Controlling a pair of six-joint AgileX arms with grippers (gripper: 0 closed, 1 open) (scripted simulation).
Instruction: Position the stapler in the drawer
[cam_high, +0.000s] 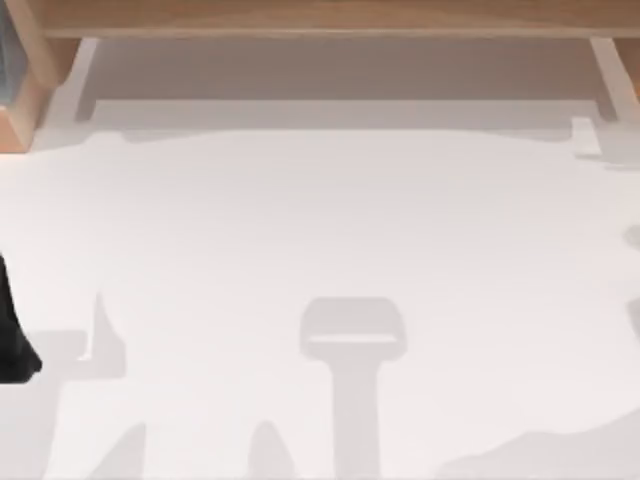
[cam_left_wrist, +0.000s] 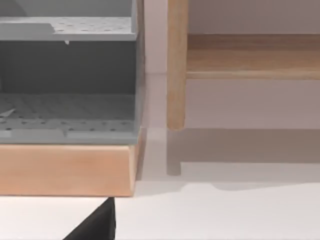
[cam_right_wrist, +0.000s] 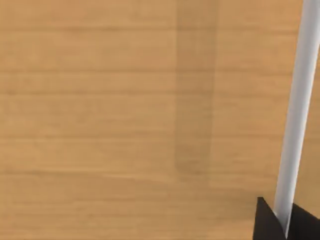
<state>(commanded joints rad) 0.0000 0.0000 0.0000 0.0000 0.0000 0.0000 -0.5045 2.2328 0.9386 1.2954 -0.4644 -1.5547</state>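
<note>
Top view: a white surface (cam_high: 320, 230), bare but for soft grey shadows. Along the far edge, a wooden frame (cam_high: 320, 15) on pale rails. At the far left corner, a wooden base (cam_high: 25, 115) under a sliver of grey. Against the left edge, the dark body of the left arm (cam_high: 12, 335), low and near the surface, probably parked out of the way. Whereabouts of the stapler: cannot tell.

Left wrist view: faces a grey perforated unit (cam_left_wrist: 67, 75) seated on that wooden base (cam_left_wrist: 65, 170), two open levels one above the other. Just beside it, a wooden post (cam_left_wrist: 176, 65) of the frame, apart from the unit by a narrow gap. At the near edge, one dark tip of the left end effector (cam_left_wrist: 95, 225), above the white surface (cam_left_wrist: 215, 215). Apart or together: cannot tell.

Right wrist view: looks close onto a wood panel (cam_right_wrist: 125, 120), likely the drawer front. Across it, a white bar (cam_right_wrist: 296, 115), probably the handle. At the bar's near end, the right end effector (cam_right_wrist: 286, 226), dark tips on both sides of the bar and seemingly clamped on it. Reads as a grip taken for pulling the drawer out, a step needed before any stapler can go in. No opening seen yet, so early in the task by this judgement.
</note>
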